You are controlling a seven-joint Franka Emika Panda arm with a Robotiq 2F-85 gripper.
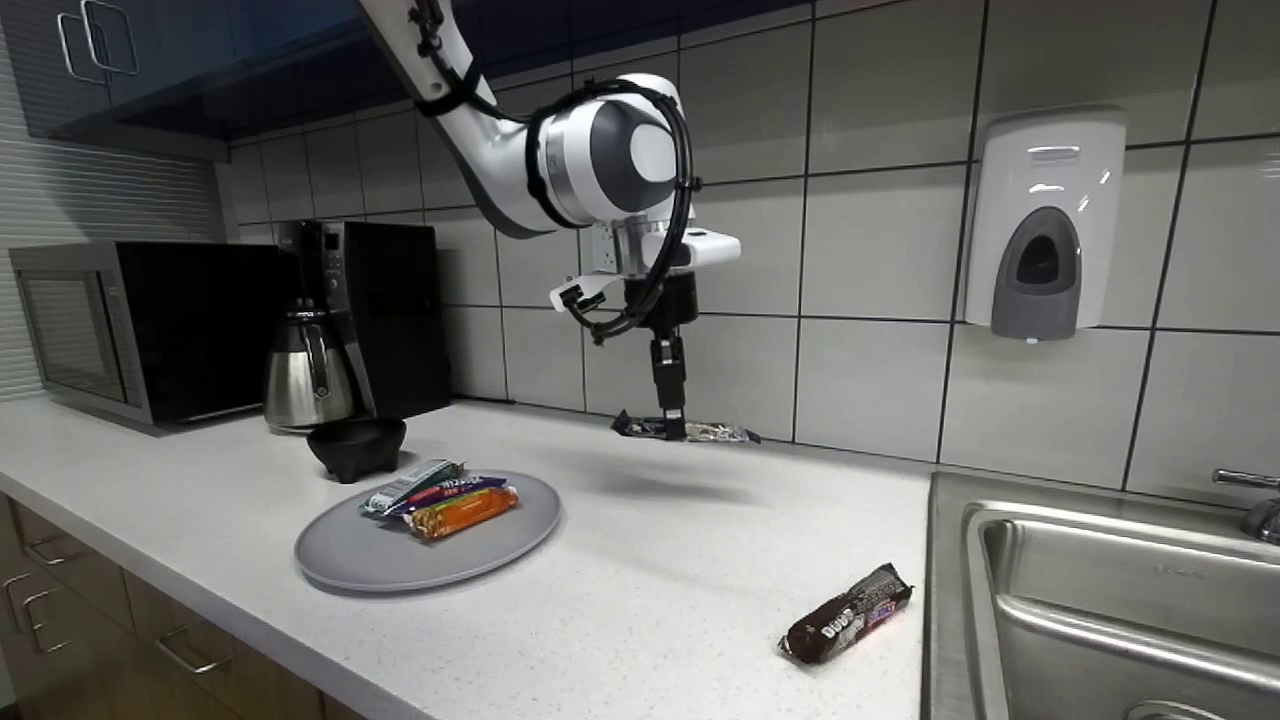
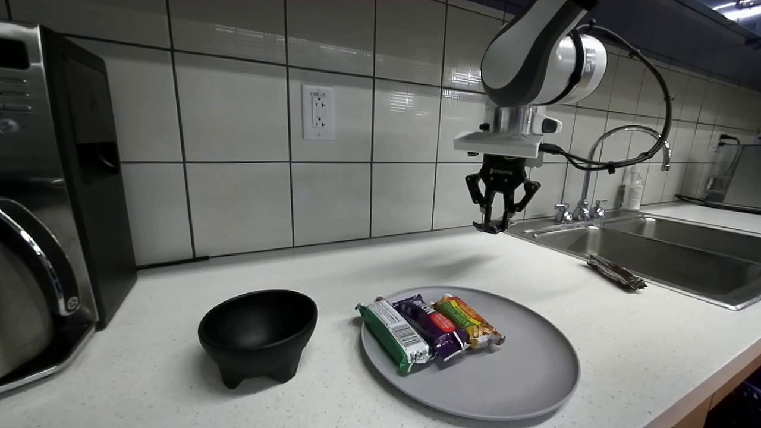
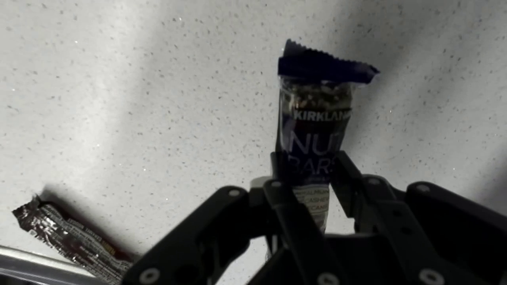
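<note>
A shiny nut bar (image 3: 315, 130) held up in the air

The nut bar is long and flat, in a thin, crinkly wrapper. In the wrist view it runs up the frame, just right of the middle. Its upper end is dark blue with a zigzag edge, and a see-through part under that shows lumpy bits inside. The tool (image 3: 309, 170) has hold of it: two hard black fingers (image 3: 346, 182) pinch its sides, only as far apart as the nut bar is wide. In an exterior view the nut bar lies sideways near the middle of the frame, up off the white, speckled counter (image 1: 640, 610).

A dark brown bar (image 1: 848, 615) in a shiny, wrinkly wrapper lies on the counter at the lower right of the frame, beside the smooth metal sink (image 1: 952, 560). Left of the middle is a round, flat grey plate (image 1: 350, 550). In both exterior views three wrapped bars sit close together on it: a green and white bar (image 2: 392, 333), a purple bar (image 2: 431, 321) and an orange bar (image 2: 469, 321).

Near the plate stands a dull black bowl (image 2: 261, 362) with short, stubby feet. At the left of an exterior view are a steel jug (image 1: 305, 380) and a boxy microwave (image 1: 190, 330). Big, smooth tiles (image 1: 880, 240) cover the wall.
</note>
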